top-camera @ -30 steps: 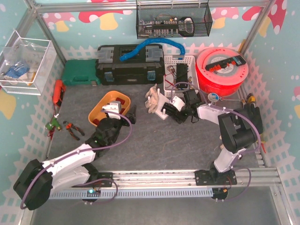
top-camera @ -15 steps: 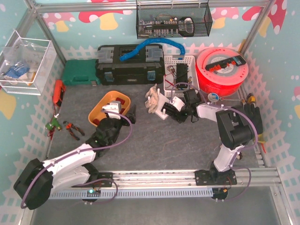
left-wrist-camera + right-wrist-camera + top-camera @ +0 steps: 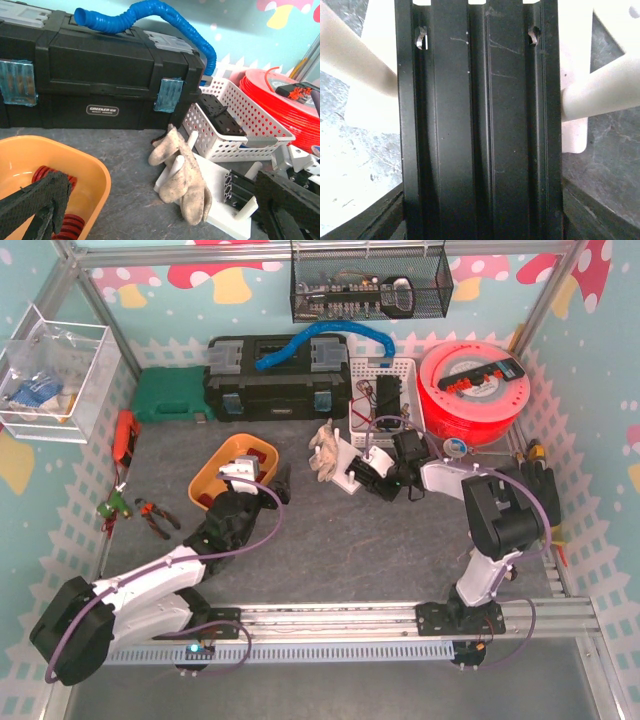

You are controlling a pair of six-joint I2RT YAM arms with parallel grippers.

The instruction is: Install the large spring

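So the large spring (image 3: 48,175) is sitting in the orange bin (image 3: 95,170), lower left of the left wrist view. It's red coils, and there's a second red bit lower down, so I can't tell if that's one spring or two tangled up. The left gripper (image 3: 238,475) hangs right over that bin, centre-left in the overhead shot, jaws spread wide and holding nothing. Over in the middle of the overhead frame, the right gripper (image 3: 370,470) is down at the white peg fixture (image 3: 220,215), its fingers flanking the black extrusion (image 3: 480,125). I honestly can't tell if it's clamped on or just straddling it. What worries me: wide jaws dropping in could catch the bin wall or grab both coils, and a springy round thing loves to squirt out of flat pads. Also the glove (image 3: 182,180) is draped over one peg, so it might block the spot. And if the right side's hold is loose, the fixture could skid.
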